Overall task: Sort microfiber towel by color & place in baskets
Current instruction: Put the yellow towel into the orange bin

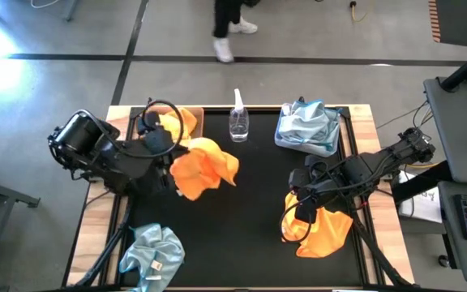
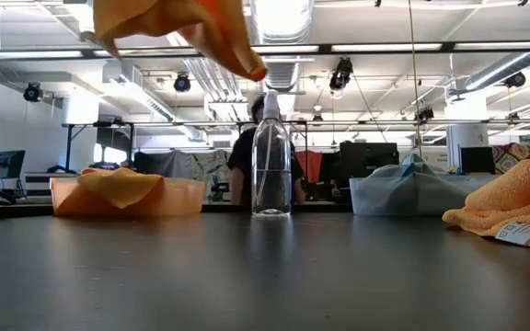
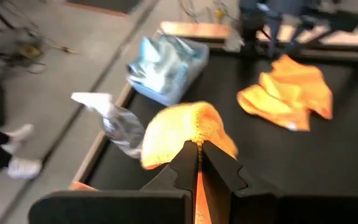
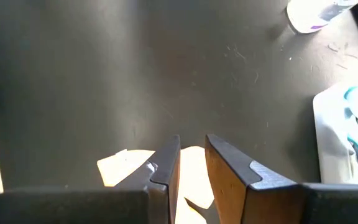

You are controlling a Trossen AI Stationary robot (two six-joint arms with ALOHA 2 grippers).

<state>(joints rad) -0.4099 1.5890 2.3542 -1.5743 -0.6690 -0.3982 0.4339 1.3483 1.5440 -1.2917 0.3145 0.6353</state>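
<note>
The left end effector [image 3: 196, 163] pinches a soft, crumpled orange towel [image 1: 203, 167] hanging at its 3 o'clock, beside the tan basket [image 1: 194, 122]. The right end effector [image 4: 190, 163], slightly parted, hovers over another orange towel [image 1: 323, 229].

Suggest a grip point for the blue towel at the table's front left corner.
Take the blue towel from straight above, at the raised fold near its middle. It lies crumpled on the mat with ridges standing up, so a top-down pinch should catch cloth. Avoid the flat edge by the white tag. The left gripper already holds an orange towel, so it would have to drop that first.
</note>
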